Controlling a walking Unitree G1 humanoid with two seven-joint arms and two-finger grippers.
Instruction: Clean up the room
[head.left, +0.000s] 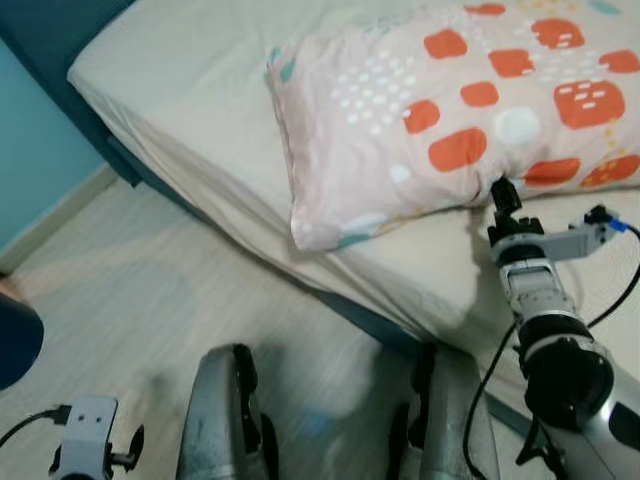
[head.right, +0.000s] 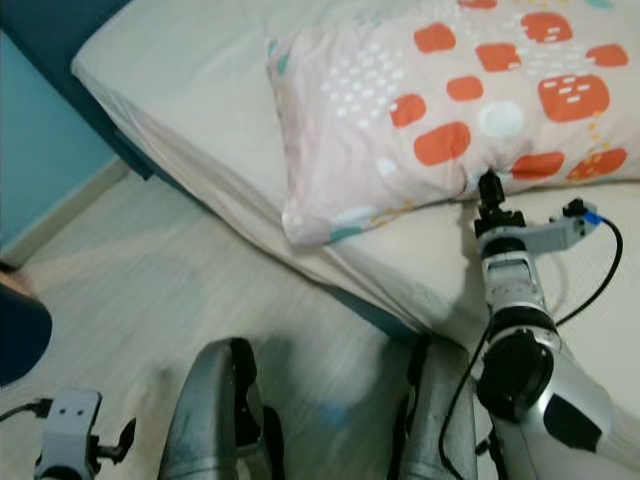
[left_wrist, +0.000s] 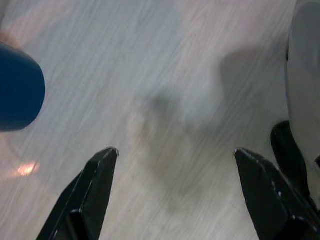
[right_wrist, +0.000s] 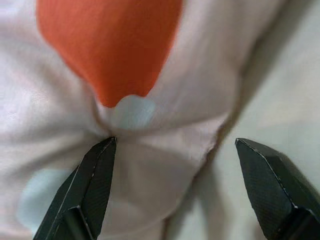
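We see our right claw (right_wrist: 175, 150) spread open at the edge of the pillow (head.left: 450, 110) on the bed (head.left: 200, 80); our left claw (left_wrist: 175, 155) hangs open above the floor (left_wrist: 150, 75).

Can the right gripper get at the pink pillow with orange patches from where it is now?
Probably yes: the right gripper is open at the near edge of the pink pillow with orange patches on the cream-sheeted bed, with nothing between them.
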